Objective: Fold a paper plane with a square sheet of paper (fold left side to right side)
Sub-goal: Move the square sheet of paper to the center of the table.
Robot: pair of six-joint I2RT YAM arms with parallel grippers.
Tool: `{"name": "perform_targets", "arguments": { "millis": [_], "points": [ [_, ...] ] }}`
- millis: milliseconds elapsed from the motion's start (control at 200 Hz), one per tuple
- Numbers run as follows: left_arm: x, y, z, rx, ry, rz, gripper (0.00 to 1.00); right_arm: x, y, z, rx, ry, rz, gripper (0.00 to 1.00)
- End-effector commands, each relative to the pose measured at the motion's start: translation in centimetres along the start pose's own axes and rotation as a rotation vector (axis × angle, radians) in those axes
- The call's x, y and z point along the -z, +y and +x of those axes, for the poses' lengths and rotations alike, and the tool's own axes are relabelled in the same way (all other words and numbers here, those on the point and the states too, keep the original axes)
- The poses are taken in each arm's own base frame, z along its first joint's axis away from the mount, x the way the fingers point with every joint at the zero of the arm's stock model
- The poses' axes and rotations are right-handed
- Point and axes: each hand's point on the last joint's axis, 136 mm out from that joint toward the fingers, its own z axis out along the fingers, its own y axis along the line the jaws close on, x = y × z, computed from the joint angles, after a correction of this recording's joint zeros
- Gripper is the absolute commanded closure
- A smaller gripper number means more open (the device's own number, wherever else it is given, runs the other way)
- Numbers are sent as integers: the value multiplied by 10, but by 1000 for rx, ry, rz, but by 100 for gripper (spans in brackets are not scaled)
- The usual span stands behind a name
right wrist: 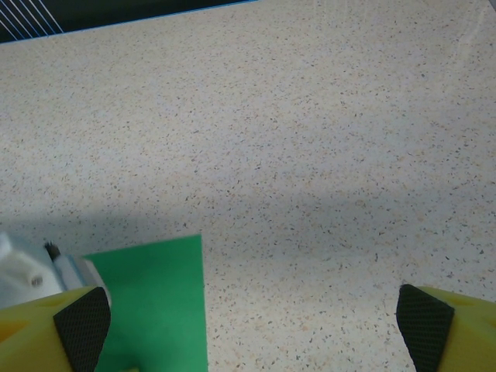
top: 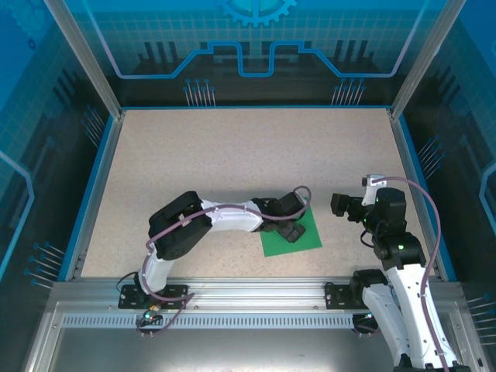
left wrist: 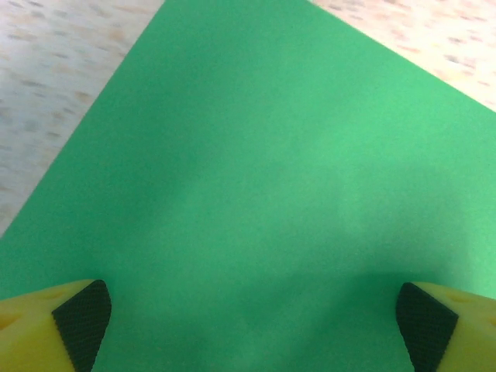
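Paper [top: 308, 235] lies flat near the front edge of the table [top: 232, 155], centre-right, with the left gripper [left wrist: 252, 318] low over it, spread wide and gripping nothing (contact hard to judge), and the right gripper [right wrist: 252, 318] just right of it, wide open and empty.

Plain bright green sheet [top: 293, 235] on speckled beige table [top: 232, 155].
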Motion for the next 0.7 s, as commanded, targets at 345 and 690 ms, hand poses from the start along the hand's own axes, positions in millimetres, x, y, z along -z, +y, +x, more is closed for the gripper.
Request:
{"name": "perform_targets", "arguments": {
  "millis": [345,690],
  "points": [
    [-18,78,30,-24,116,-16,1,-12,9,12,-38,108,-50,1],
    [69,87,-1,347,-85,161,1,-49,40,35,-175,290,-117,1]
  ]
}}
